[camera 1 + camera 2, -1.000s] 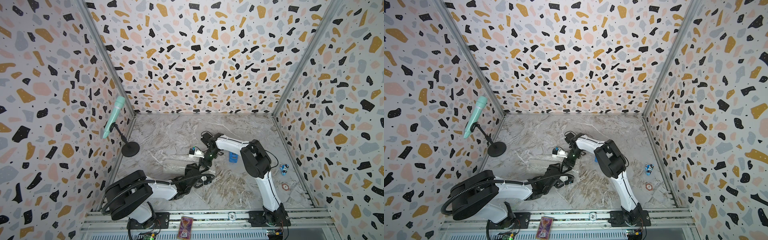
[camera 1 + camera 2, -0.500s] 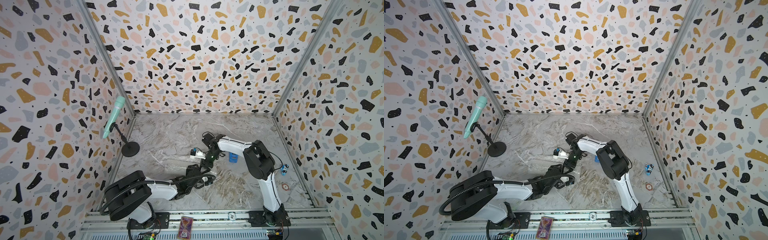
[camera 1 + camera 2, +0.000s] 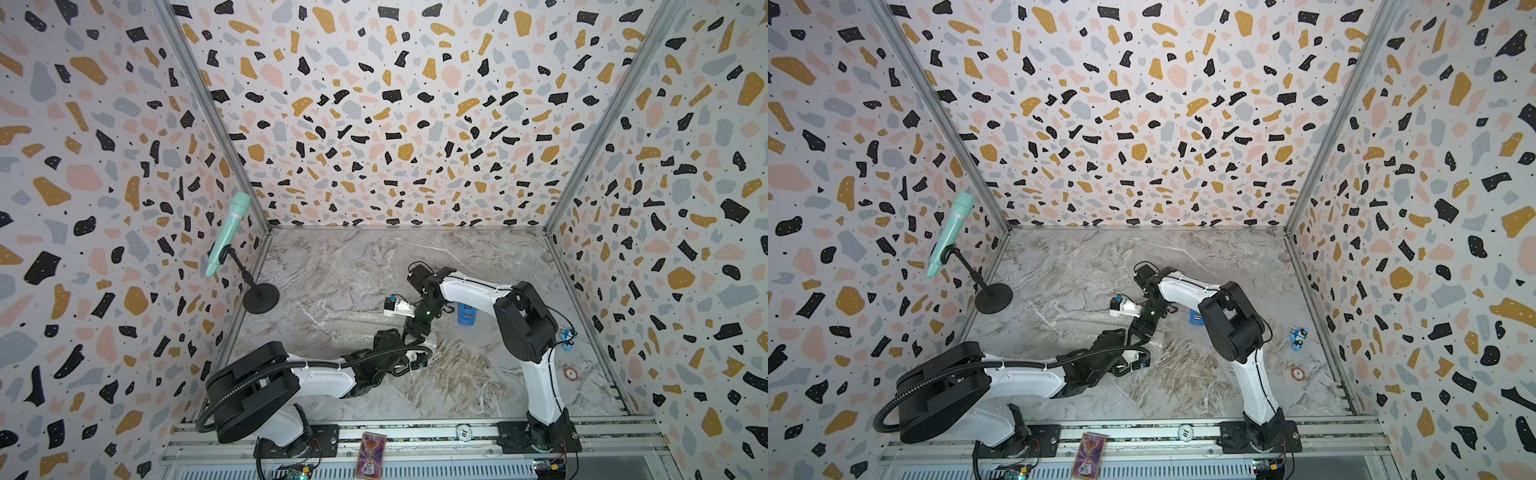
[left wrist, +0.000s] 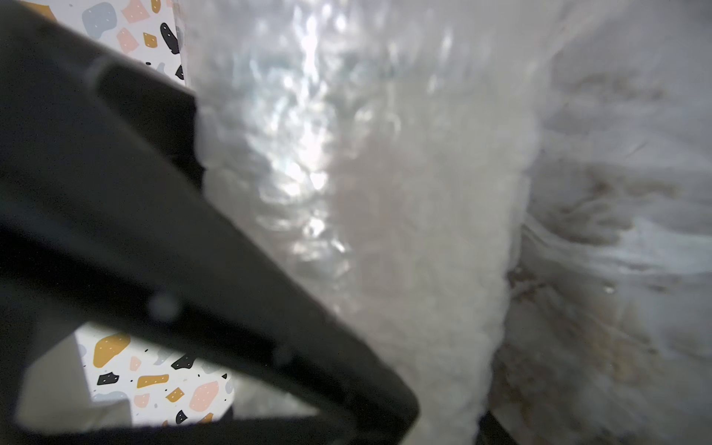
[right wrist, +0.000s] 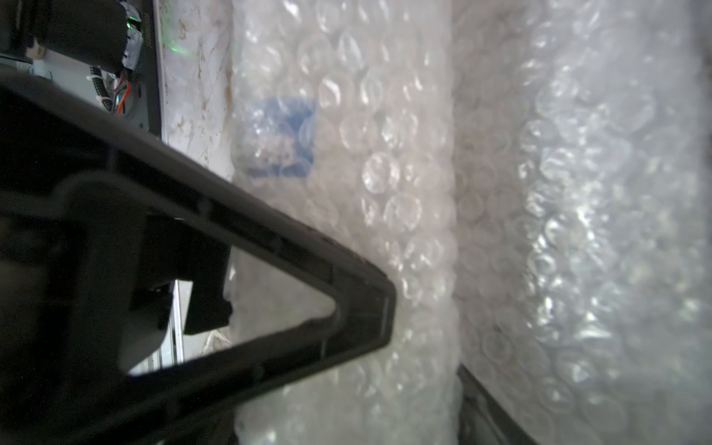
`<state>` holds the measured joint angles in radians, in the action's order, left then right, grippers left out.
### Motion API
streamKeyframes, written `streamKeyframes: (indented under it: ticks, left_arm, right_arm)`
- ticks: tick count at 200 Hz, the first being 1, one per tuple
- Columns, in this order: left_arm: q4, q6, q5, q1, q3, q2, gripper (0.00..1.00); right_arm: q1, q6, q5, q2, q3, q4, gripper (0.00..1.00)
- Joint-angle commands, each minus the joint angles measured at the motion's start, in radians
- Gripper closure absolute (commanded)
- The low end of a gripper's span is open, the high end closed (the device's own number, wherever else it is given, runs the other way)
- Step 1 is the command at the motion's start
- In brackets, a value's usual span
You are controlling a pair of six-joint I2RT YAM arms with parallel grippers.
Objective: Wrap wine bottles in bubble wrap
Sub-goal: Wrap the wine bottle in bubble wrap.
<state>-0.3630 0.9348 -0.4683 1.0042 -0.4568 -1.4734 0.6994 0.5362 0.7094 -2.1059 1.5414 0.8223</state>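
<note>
The bubble wrap [image 3: 361, 328] lies on the marble table as a rolled bundle left of the middle. The wine bottle is inside it; only its blue mark [image 5: 281, 138] shows through the bubbles. My left gripper [image 3: 401, 337] reaches in from the front and is shut on the bundle's right end, the roll [image 4: 404, 231] filling the space between its jaws. My right gripper [image 3: 417, 326] comes down from behind onto the same end. Its black fingers [image 5: 346, 300] stand on either side of the roll [image 5: 385, 173], a little apart from it.
A mint-green microphone [image 3: 228, 235] on a black stand is at the left wall. A blue tape dispenser [image 3: 466, 313] stands right of the grippers. A small blue object [image 3: 566, 336] and a round disc [image 3: 571, 374] lie by the right wall.
The right arm's elbow has shifted slightly to the right and its jaws have widened around the roll. The left gripper and the bundle have stayed in place.
</note>
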Motion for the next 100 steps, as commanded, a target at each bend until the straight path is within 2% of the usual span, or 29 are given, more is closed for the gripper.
streamKeyframes:
  ticks: [1,54,100]
  left_arm:
    - [0.05,-0.022,0.01,-0.004,-0.007,0.019,0.49]
    - [0.105,-0.031,0.053,-0.007,-0.034,0.018,0.5]
    - [0.304,-0.076,0.172,-0.048,-0.11,0.026,0.51]
  right_arm:
    - [-0.027,-0.016,-0.06,0.063,-0.012,-0.001,0.25]
    - [-0.053,-0.053,-0.057,0.13,-0.02,-0.054,0.21]
    - [-0.074,-0.084,-0.051,0.198,-0.043,-0.124,0.21]
